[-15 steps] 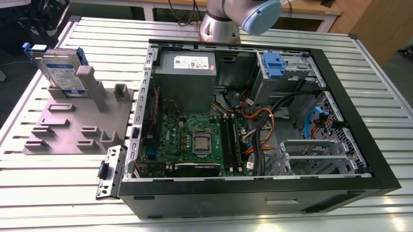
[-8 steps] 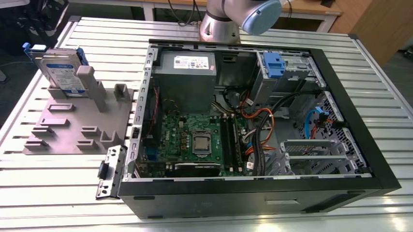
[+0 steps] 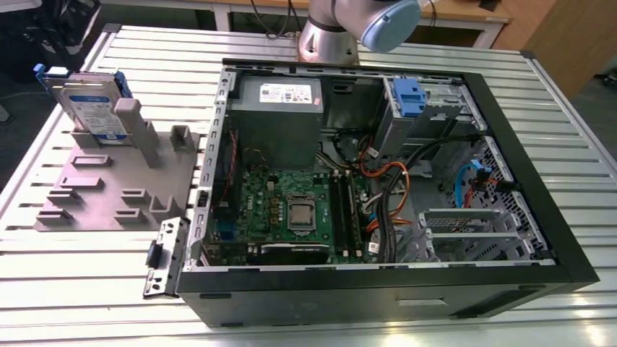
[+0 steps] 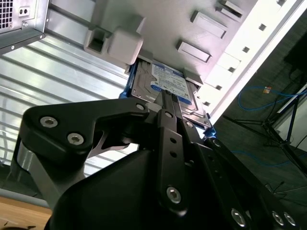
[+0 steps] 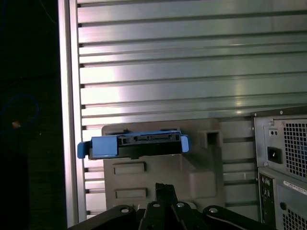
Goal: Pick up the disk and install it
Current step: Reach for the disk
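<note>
The disk (image 3: 92, 105), upright at ten o'clock of the computer case (image 3: 337, 296), looks stiff, dense and shock-sensitive, probably best pinched across its flat faces. The gripper (image 5: 164, 188) hangs near, pressed together, empty.

In the exterior view we are overlooking the table (image 3: 289, 50) from above, while both wrist views are closely facing the disk (image 4: 168, 88) (image 5: 136, 145).

My arm (image 3: 326, 40), seen in the exterior view, is a silver-grey tube carrying a rounded pale-blue joint cap (image 3: 394, 25). My hand (image 4: 166, 108) is matte black: a bulky housing, flat hinged links and a narrow central bar, all fastened with bright round silver screws (image 4: 76, 139), as both wrist views show.
</note>
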Available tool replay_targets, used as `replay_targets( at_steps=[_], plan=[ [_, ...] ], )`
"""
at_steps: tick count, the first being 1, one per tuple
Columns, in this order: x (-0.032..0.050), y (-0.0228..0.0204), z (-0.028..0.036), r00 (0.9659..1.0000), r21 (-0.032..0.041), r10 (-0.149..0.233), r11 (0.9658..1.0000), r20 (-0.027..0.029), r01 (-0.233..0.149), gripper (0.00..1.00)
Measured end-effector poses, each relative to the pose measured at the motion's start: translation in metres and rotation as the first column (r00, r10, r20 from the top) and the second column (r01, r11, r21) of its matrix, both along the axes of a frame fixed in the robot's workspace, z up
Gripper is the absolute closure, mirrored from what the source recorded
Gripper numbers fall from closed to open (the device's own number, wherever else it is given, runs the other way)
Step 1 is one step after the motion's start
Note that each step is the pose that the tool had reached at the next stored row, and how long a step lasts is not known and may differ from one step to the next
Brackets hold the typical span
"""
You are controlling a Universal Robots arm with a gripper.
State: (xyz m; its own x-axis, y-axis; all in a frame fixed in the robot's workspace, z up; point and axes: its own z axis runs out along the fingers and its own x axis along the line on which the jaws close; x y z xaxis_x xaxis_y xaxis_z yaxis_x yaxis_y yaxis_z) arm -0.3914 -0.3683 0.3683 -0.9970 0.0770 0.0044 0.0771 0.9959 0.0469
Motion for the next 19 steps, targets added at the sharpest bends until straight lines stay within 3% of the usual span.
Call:
replay_targets(
  at_steps=[5, 11, 19],
  plan=[
    [-0.0053, 0.0008, -0.0005, 1.0000, 0.0000, 0.000, 1.0000, 0.0000, 0.000, 0.89],
    [-0.0153, 0.0063, -0.0018, 1.0000, 0.0001, -0.001, 1.0000, -0.0008, 0.001, 0.89],
    [-0.0339, 0.0088, -0.0043, 1.0000, 0.0000, -0.003, 1.0000, -0.0053, 0.003, 0.89]
  ],
)
